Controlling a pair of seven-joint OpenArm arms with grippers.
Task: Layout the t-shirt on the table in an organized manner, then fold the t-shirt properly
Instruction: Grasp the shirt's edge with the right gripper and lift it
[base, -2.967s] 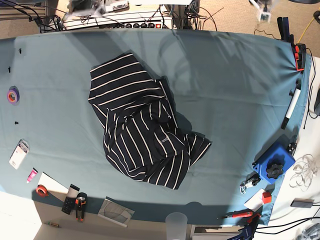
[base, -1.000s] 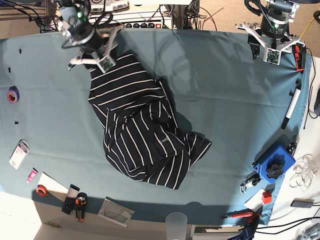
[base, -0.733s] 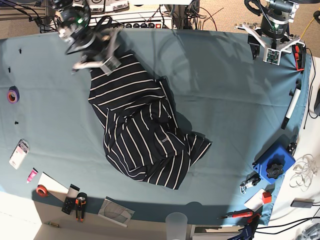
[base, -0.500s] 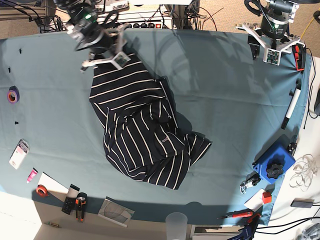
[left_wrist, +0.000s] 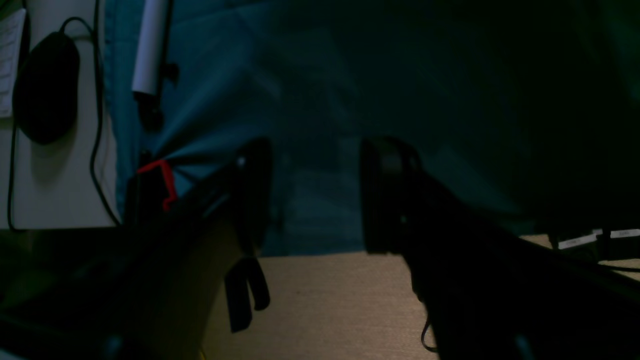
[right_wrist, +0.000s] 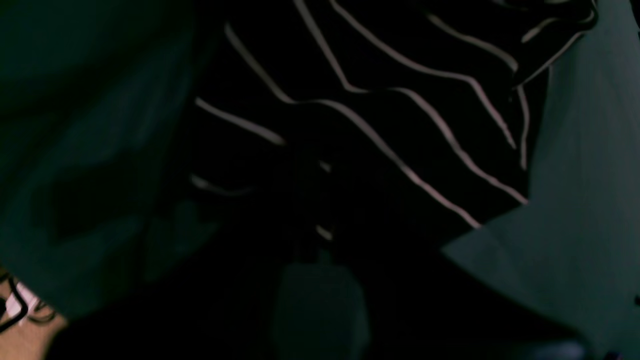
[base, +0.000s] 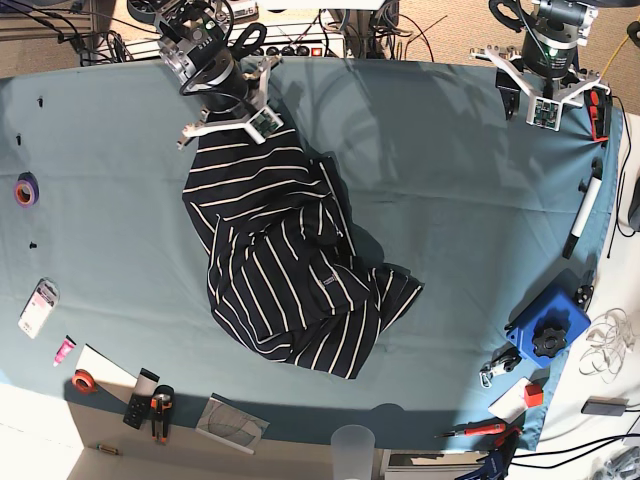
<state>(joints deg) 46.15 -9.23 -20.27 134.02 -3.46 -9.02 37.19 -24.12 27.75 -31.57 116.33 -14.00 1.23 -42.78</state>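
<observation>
The t-shirt (base: 280, 260), dark with thin white stripes, lies crumpled in a heap left of the middle of the teal table (base: 450, 200). My right gripper (base: 228, 110) sits at the shirt's far top edge, shut on the fabric. In the right wrist view, striped t-shirt cloth (right_wrist: 400, 100) fills the frame right up to the dark fingers, with teal table (right_wrist: 590, 200) beside it. My left gripper (base: 543, 95) hovers over the far right corner, away from the shirt. Its fingers stand apart around nothing in the left wrist view (left_wrist: 315, 197), above the table's (left_wrist: 350, 75) edge.
A white marker (base: 582, 215) and a red clamp (base: 600, 110) sit on the right edge. A blue block (base: 548, 328) lies at front right. A purple tape roll (base: 26, 190) is at left; a clear cup (base: 352, 445) and small tools line the front edge.
My right arm has slid right along the shirt's far edge and its jaws have closed on the fabric there. The left arm has moved in over the far right corner.
</observation>
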